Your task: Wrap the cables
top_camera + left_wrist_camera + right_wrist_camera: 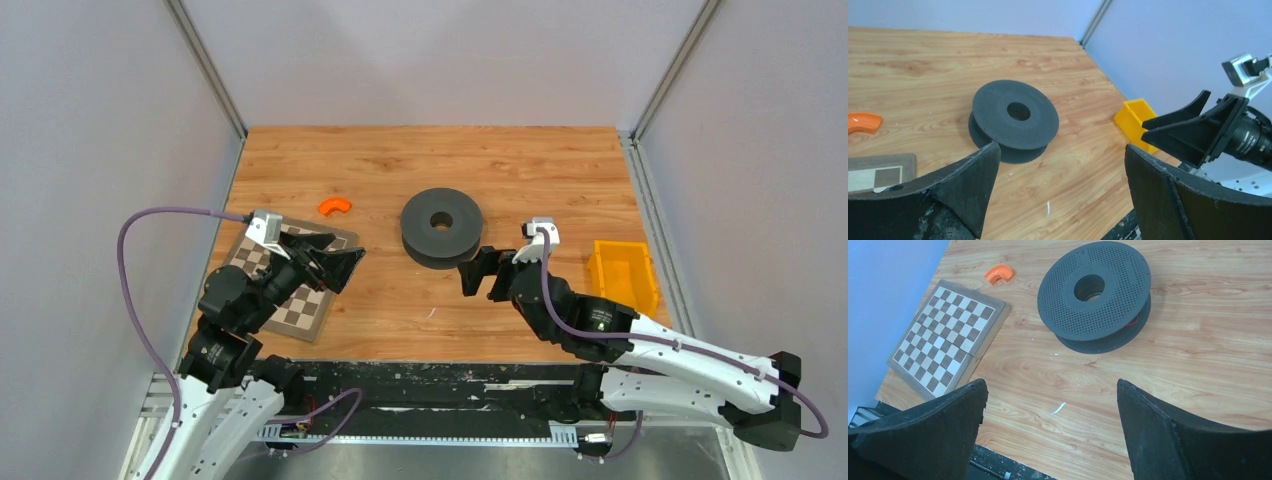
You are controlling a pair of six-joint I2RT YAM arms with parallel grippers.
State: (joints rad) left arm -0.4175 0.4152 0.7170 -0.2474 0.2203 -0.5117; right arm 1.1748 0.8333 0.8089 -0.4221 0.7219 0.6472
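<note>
A black perforated spool (441,226) lies flat at the table's middle; it also shows in the left wrist view (1015,119) and the right wrist view (1096,292). A thin reddish bit of wire (1132,321) shows in the gap between its flanges; no loose wire is in view. My left gripper (345,268) is open and empty, left of the spool above the chessboard's edge, with bare wood between its fingers in its own view (1062,150). My right gripper (480,275) is open and empty just near-right of the spool (1050,385).
An unfolded chessboard (300,300) lies at the near left under my left arm. An orange curved piece (335,205) lies left of the spool. A yellow bin (622,275) stands at the right edge. A small white scrap (432,313) lies on the wood. Grey walls enclose the table.
</note>
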